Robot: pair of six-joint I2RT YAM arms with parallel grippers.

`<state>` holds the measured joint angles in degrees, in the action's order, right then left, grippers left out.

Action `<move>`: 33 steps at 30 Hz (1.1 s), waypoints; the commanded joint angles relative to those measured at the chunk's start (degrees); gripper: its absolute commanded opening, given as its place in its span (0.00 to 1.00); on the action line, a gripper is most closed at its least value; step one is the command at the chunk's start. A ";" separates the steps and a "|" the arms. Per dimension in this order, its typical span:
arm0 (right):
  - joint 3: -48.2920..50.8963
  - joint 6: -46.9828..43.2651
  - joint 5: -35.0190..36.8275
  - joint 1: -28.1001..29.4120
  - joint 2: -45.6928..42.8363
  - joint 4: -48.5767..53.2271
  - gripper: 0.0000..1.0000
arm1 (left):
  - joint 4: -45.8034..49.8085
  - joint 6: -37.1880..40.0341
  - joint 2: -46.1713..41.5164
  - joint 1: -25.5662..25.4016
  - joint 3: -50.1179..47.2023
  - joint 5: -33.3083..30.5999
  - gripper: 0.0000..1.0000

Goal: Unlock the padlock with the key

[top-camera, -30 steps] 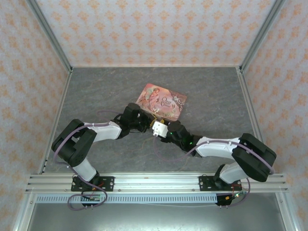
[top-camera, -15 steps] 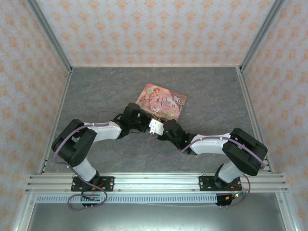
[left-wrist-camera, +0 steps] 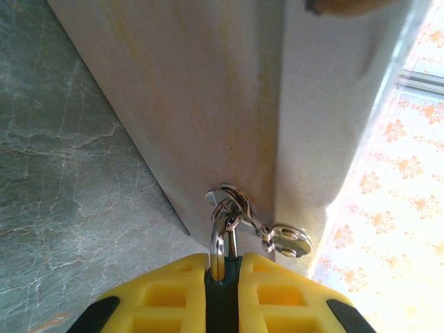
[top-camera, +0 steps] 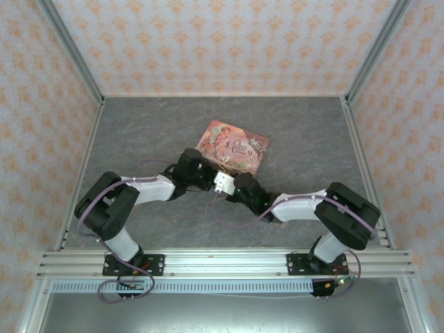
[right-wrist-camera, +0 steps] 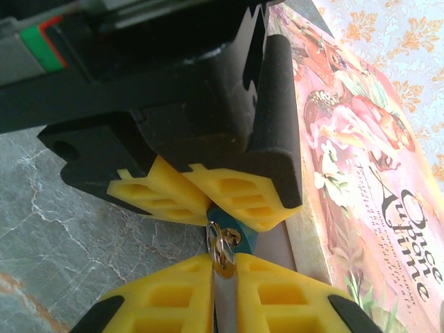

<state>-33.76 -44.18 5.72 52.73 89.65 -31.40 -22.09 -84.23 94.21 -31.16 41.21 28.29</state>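
1. Firstly, the left gripper [left-wrist-camera: 222, 265] is clenched. A dark teal strip sits between its yellow pads, and a small metal loop pokes out past the tips with thin rings [left-wrist-camera: 237, 208] hooked through it.
2. Next, the padlock [right-wrist-camera: 226, 220] is at the meeting point of the two arms, above the grey table [right-wrist-camera: 76, 229]. Seen from the right wrist, its teal body peeks out from under the left gripper's fingertips, facing the right arm.
3. Directly ahead of that, the key [right-wrist-camera: 223, 272] is, as I judge it, the small bright metal piece at the teal lock, just ahead of the right pads. Its free end touches or nearly touches the teal body. I cannot tell whether it is seated in the keyhole, because the rings cover the junction.
4. Then the right gripper [right-wrist-camera: 223, 258] is closing on that piece. Its tips are just short of the left gripper's, and the two arms meet nose to nose.
5. Critically, the key's long axis runs along the line joining the two grippers. The lock therefore lies straight ahead of the right arm. The coming move likely calls for a short push along that line and a roll of the right wrist about it, with the left arm as a brace.
6. Rightmost, the pink tin [right-wrist-camera: 361, 159] lies flat just beside the pair, close enough to crowd a wrist roll.
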 commanded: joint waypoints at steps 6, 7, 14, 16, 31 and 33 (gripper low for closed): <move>-2.00 1.82 0.88 0.36 1.68 -3.67 0.14 | -3.49 -0.79 -1.98 -0.49 1.22 1.33 0.00; -2.09 1.95 0.75 0.33 1.81 -3.96 0.14 | -3.36 -0.70 -1.94 -0.50 1.28 1.34 0.00; -2.39 3.72 0.35 0.36 2.19 -4.33 0.02 | -3.23 -0.68 -1.93 -0.55 1.25 1.33 0.00; -2.35 4.64 0.46 0.36 2.11 -4.29 0.00 | -3.15 -0.60 -2.02 -0.56 1.20 1.33 0.00; 0.33 25.29 1.67 0.35 4.16 -10.08 0.00 | -2.57 -0.68 -2.37 -1.16 0.97 0.49 0.00; 0.89 27.63 1.33 0.36 4.92 -11.63 0.00 | -2.51 -0.68 -2.30 -1.23 0.95 0.35 0.00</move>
<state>-33.71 -23.94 6.26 52.86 93.03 -37.30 -22.11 -84.20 94.21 -31.09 41.21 26.20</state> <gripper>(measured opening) 0.041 0.124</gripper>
